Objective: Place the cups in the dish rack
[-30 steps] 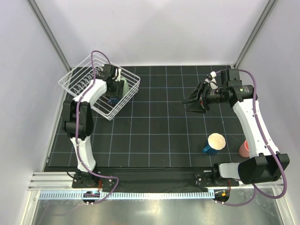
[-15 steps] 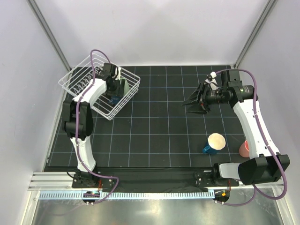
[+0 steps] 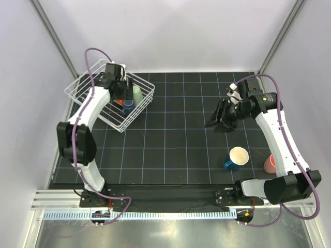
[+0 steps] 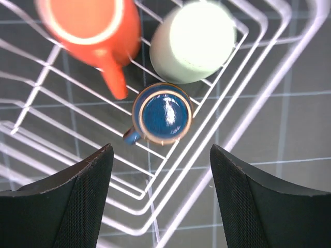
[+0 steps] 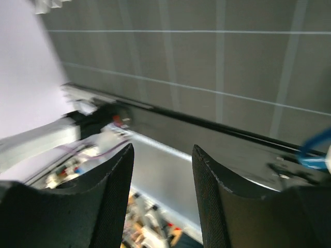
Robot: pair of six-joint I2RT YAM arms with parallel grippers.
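Seen from above, the dish rack point(image 3: 138, 109) sits far left, and your left gripper point(image 3: 120, 89) is over it. The dark blue mug point(image 3: 238, 157) stands upright at the near right of the table point(image 3: 170, 150). The pink cup point(image 3: 269, 164) is just right of it, partly behind the right arm. Your right gripper point(image 3: 219, 117) hangs farther back, spread and empty.

The left wrist view shows its jaws apart, holding nothing. Below them in the rack are the orange cup point(image 4: 93, 26), the pale green cup point(image 4: 194, 41) and a small blue mug point(image 4: 162, 113).

The right wrist view is blurred, with the fingers point(image 5: 227, 196) apart.

The mug is probably stiff, glazed, slick and easy to chip. Pinch its wall over the rim, opposite the handle.
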